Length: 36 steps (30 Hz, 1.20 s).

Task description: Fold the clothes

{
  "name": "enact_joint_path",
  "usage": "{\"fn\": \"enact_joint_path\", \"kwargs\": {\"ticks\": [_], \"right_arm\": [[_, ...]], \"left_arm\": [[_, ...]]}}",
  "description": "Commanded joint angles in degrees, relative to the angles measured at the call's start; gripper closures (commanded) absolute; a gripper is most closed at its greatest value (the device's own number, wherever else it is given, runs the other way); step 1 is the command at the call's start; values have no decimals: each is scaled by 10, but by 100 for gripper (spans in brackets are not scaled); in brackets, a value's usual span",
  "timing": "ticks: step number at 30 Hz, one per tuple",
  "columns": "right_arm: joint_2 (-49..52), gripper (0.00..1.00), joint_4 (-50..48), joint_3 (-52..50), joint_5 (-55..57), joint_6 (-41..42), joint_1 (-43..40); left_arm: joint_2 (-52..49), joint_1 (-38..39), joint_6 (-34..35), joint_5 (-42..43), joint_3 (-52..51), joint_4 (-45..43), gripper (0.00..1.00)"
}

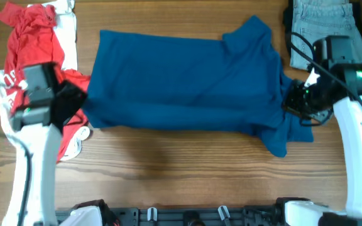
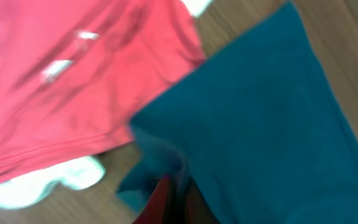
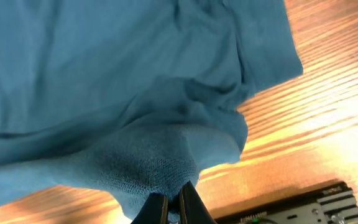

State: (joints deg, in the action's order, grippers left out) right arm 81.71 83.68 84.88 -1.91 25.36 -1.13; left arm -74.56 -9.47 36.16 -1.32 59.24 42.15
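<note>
- Shirt position: the dark blue shirt [image 1: 187, 81] lies spread over the middle of the desk [image 1: 187, 166]. Its long axis runs from the left edge toward the right edge, and one sleeve points at the far right corner.
- Its near right end is bunched and trails toward the near edge. The near side is held up off the desk between my grippers; the rest lies fairly flat, with shallow creases.
- Left gripper [image 1: 79, 103]: jaws closed, pinching the near left corner of the shirt. My wrist view is blurred, but it shows blue cloth gathered right at the fingers.
- Right gripper [image 3: 173, 204]: jaws closed on a raised fold of the shirt's right end, with the cloth tenting up from the pinch.
- Key relation: I hold the two short ends, one arm at each, so the whole body of the shirt lies between my jaws along that long axis. Neither arm is nearer; each is already on its own end.
- Judgement: the next fold should carry both pinches the same way across the short axis, near side toward far side. Uneven travel would skew the hem line.
- Neighbours: red shirt [image 1: 30, 37] just beside my left jaws, touching the blue corner, with a white garment [image 1: 68, 34] under it. Risk of snagging red cloth on the fold.
- Jeans [image 1: 322, 25] at the far right corner, apart from the sleeve.
</note>
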Motion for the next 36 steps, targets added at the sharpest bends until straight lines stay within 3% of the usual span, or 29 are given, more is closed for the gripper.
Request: {"fn": "enact_joint_path", "kwargs": {"ticks": [1,9,18,33,34,36], "right_arm": [[33,96,-12,-2,42,-10,-13],[82,96,-136,-80,35,-45,-68],[123,96,-257,-115,17,-104,-80],[205,95,-283,-115,6,-119,-80],[205,89,-285,-115,6,-119,-80],[205,59,-289,-115,6,-119,-80]], "left_arm": [[-61,45,-11,-29,10,-53,96],[-130,52,-11,-46,10,-141,96],[-139,52,-10,-72,10,-165,96],[-147,83,-10,-87,10,-141,96],[-150,83,-10,-89,10,-138,91],[-158,83,-11,-91,10,-133,65]]}}
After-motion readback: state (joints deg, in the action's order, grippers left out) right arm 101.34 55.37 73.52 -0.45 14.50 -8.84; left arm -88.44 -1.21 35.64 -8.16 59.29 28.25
